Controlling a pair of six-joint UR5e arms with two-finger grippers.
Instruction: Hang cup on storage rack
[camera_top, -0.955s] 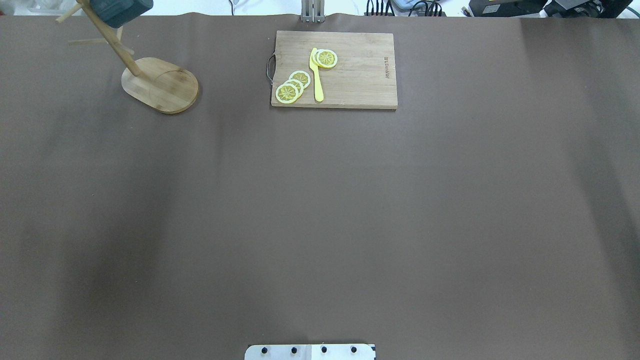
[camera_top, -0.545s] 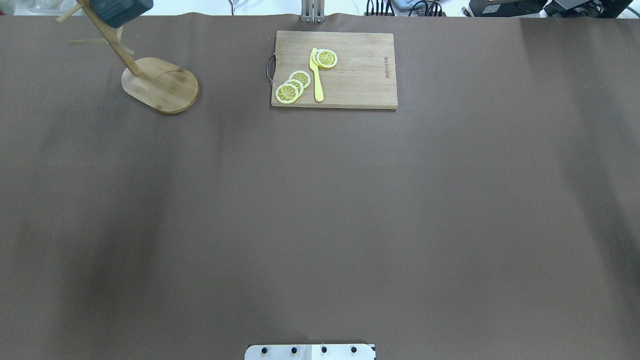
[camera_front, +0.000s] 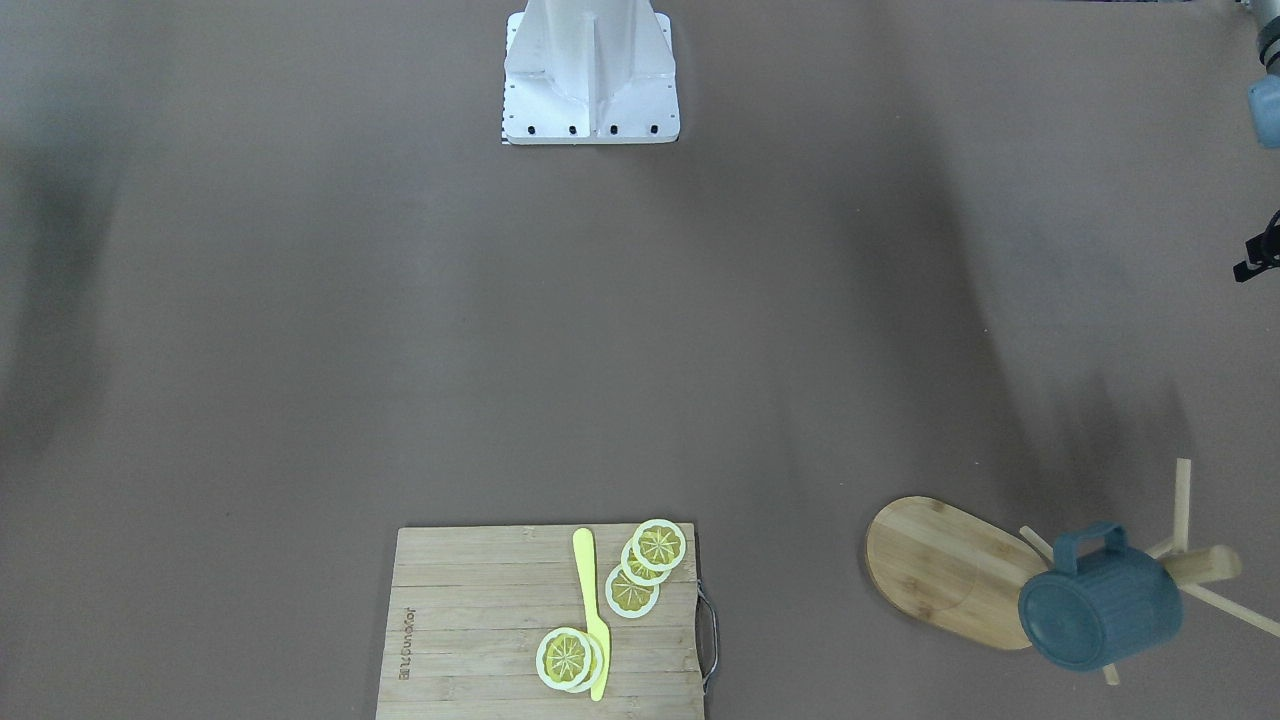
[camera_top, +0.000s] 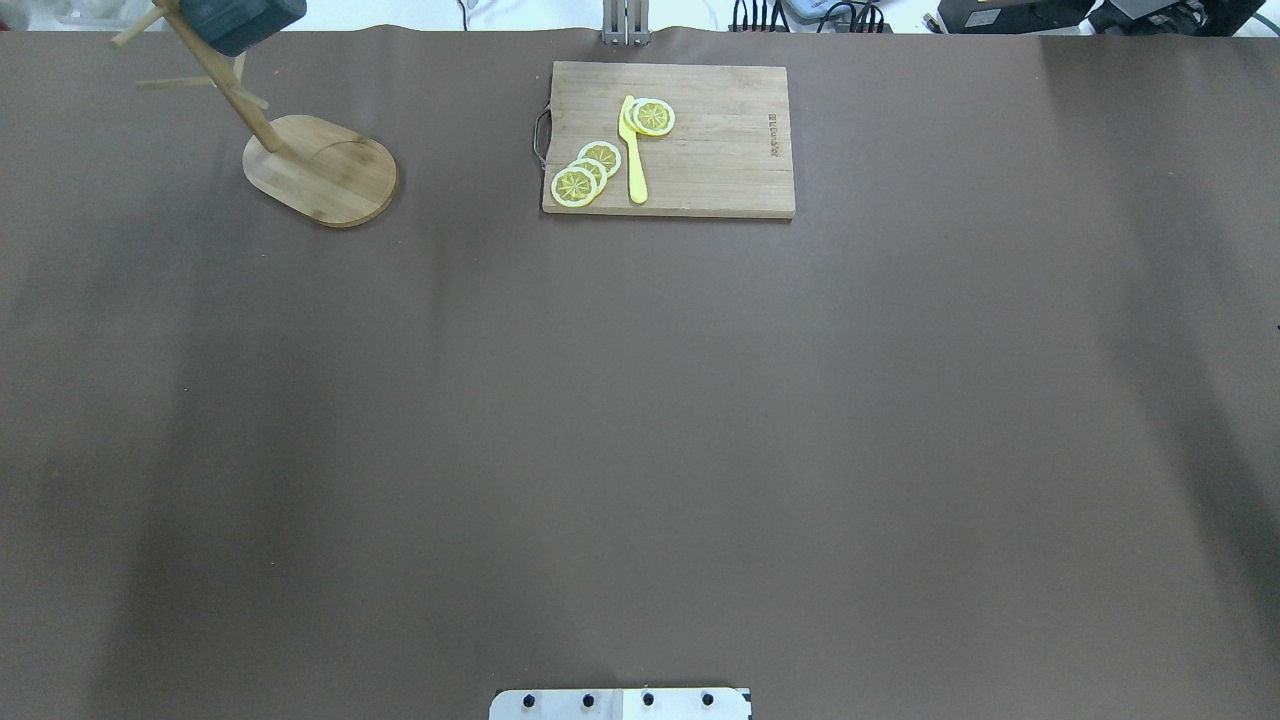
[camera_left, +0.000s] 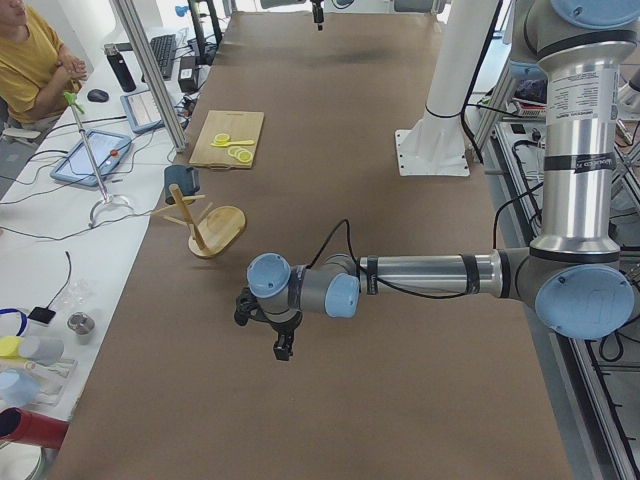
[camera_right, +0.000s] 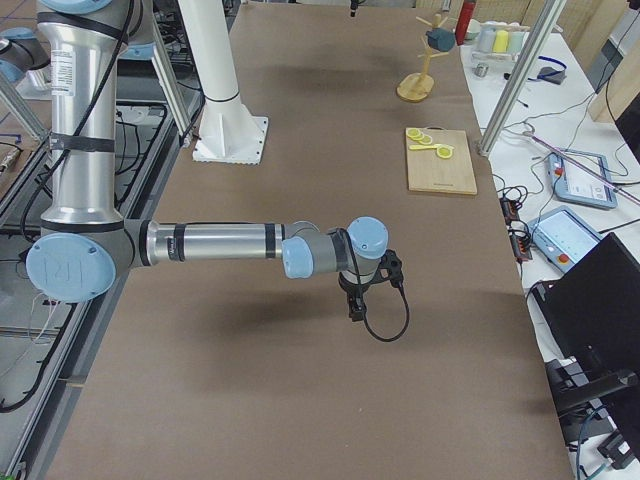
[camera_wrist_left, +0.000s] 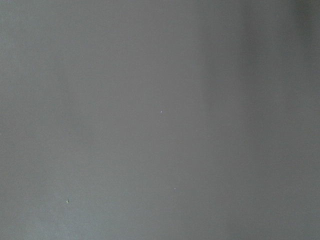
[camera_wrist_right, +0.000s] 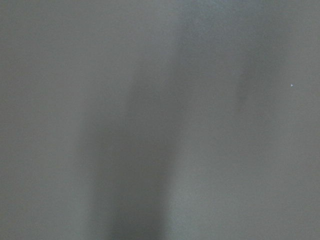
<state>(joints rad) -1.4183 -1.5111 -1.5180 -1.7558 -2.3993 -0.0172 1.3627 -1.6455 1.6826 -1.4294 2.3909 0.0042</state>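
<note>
The dark slate-blue cup (camera_front: 1100, 610) hangs by its handle on a peg of the wooden storage rack (camera_front: 940, 570), tilted, bottom towards the front camera. In the overhead view the cup (camera_top: 240, 20) and rack (camera_top: 320, 170) are at the far left corner. No gripper touches them. My left gripper (camera_left: 283, 345) hangs over bare table well short of the rack (camera_left: 215, 230). My right gripper (camera_right: 356, 305) hangs over bare table at the other end. I cannot tell whether either is open or shut. Both wrist views show only brown table.
A bamboo cutting board (camera_top: 668, 140) with lemon slices (camera_top: 585, 172) and a yellow knife (camera_top: 633, 150) lies at the far middle. The robot's white base (camera_front: 590, 75) stands at the near edge. A person (camera_left: 35, 60) sits beyond the table's far side.
The cup and the rack have not moved. Only faint shadows on the table have shifted a little.
</note>
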